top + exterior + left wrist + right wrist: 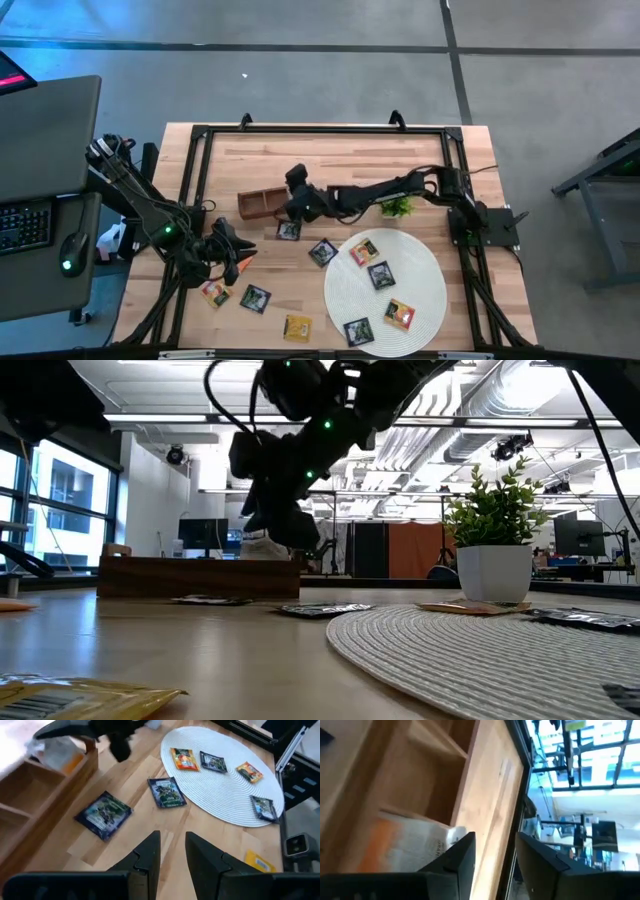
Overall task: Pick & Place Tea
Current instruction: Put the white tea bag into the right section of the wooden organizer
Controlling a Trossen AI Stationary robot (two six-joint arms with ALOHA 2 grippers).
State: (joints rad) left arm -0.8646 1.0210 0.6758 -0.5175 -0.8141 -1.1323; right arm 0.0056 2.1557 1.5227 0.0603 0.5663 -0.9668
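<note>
Wooden table [400, 150] (open office beyond): right gripper [292, 203] jaws spread over tray [258, 203]; left gripper's [243, 263] slightly apart.

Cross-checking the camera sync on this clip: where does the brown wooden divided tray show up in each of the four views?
High view: wooden tray left of centre, under the right gripper.
Low view: low brown bar at the left, behind the packets.
Left wrist view: upper-left corner, a white-and-orange packet inside.
Right wrist view: fills the picture's left, same packet inside.
Shared landmark: round white mat.

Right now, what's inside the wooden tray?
One white-and-orange tea packet lies in a compartment of the wooden tray. The right gripper above it hides part of the tray.
</note>
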